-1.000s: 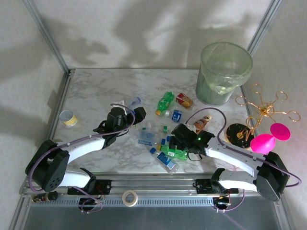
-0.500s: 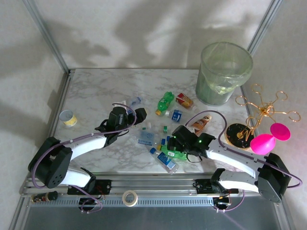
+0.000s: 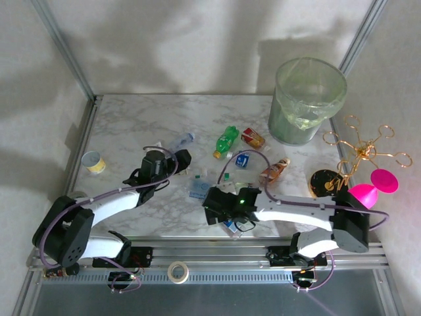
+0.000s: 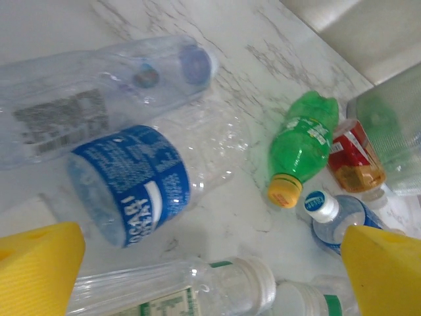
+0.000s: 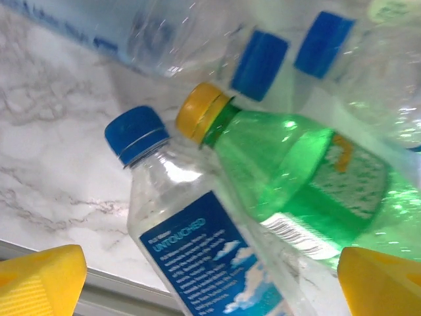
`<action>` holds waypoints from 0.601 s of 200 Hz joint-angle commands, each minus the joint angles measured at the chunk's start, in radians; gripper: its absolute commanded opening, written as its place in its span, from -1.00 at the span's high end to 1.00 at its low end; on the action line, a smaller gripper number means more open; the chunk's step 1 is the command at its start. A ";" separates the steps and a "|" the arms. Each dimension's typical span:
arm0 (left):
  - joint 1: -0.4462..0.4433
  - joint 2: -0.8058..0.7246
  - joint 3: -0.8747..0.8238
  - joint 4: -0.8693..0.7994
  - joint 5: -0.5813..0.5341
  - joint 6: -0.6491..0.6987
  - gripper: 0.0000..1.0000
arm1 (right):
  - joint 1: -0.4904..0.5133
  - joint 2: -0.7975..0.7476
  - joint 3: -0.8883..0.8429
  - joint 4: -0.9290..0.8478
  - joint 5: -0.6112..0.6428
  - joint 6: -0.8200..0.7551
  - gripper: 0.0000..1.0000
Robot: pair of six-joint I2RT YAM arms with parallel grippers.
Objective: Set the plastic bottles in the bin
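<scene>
Plastic bottles lie scattered mid-table. My right gripper [image 3: 214, 209] [image 5: 210, 283] hangs open low over a clear blue-capped bottle with a blue label [image 5: 197, 257] and a green bottle with a yellow cap [image 5: 296, 184]; both reach between its yellow fingertips [image 5: 41, 280]. My left gripper [image 3: 180, 158] [image 4: 210, 280] is open above a clear green-labelled bottle [image 4: 197, 289]. Ahead of it lie a crushed blue-labelled bottle [image 4: 131, 181], a clear bottle [image 4: 99, 92], a green bottle [image 4: 302, 141] [image 3: 225, 141] and a red-labelled one [image 4: 352, 158] [image 3: 252, 137]. The bin [image 3: 306, 99] stands at the far right.
A yellow-banded cup [image 3: 95, 162] sits at the table's left. A gold wire stand [image 3: 362, 151] and a pink object [image 3: 371, 187] crowd the right edge. A tape roll [image 3: 177, 270] lies on the front rail. The table's near edge [image 5: 99, 283] runs just under my right gripper.
My right gripper swung left and toward the near edge, down over the blue-capped and green bottles. My left gripper shifted slightly left. Both stay open.
</scene>
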 commanded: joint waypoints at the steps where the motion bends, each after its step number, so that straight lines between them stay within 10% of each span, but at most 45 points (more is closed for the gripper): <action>1: 0.019 -0.053 -0.027 0.017 -0.033 -0.032 -0.99 | 0.041 0.064 0.039 -0.037 0.008 -0.055 -0.91; 120: 0.059 -0.157 -0.080 -0.036 -0.085 -0.058 -0.99 | 0.047 0.164 -0.055 0.090 -0.004 -0.133 -0.60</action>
